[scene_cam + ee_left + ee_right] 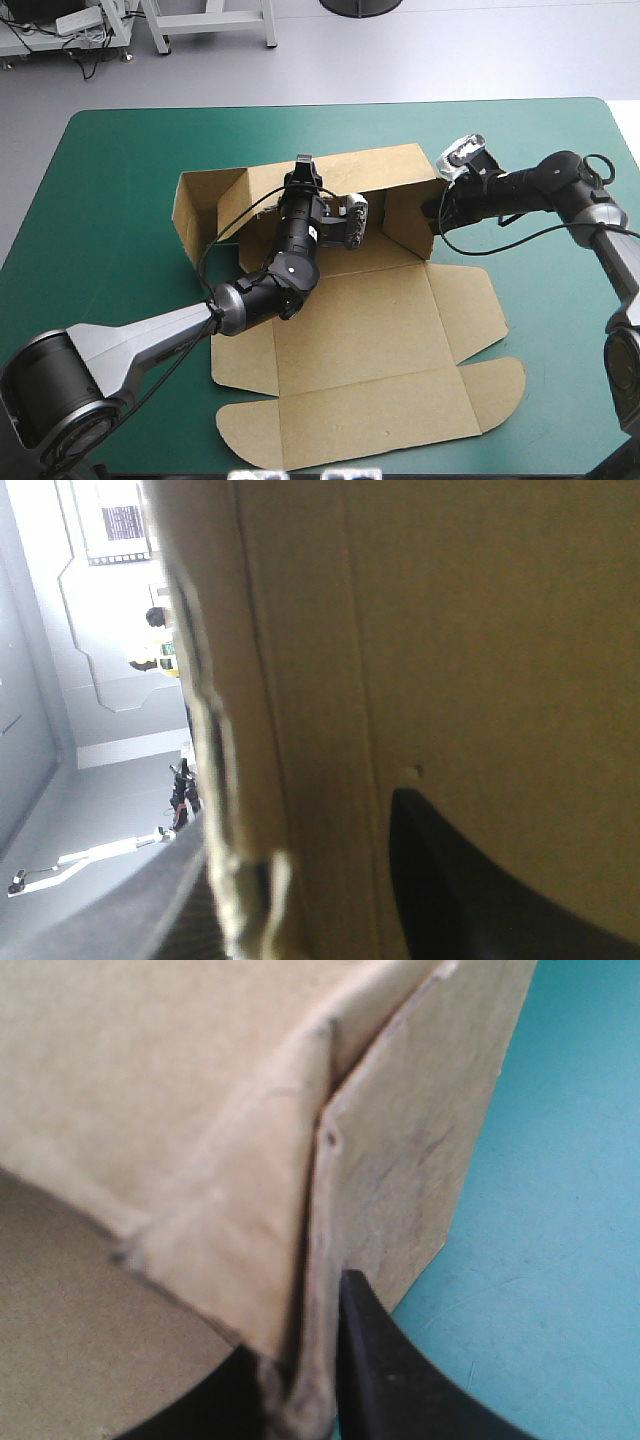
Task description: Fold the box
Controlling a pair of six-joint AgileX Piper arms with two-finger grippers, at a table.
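The brown box (372,330) lies in the middle of the table, its far wall and both end walls raised, its lid flat toward the near edge. My left gripper (302,168) reaches from inside to the top of the far wall. In the left wrist view the wall's top edge (250,880) runs between the black fingers (480,880), and this gripper (290,825) is partly open. My right gripper (438,205) is at the far right corner. There the right end wall (400,1160) and a tucked flap sit pinched between its fingers (380,1370), with the gripper (300,1345) shut on the box.
The teal-green cover (110,200) lies bare to the left of the box, and more of it (560,330) shows to the right. The left end flap (200,215) stands splayed outward. The rounded lid tabs (500,385) lie flat near the table's near edge.
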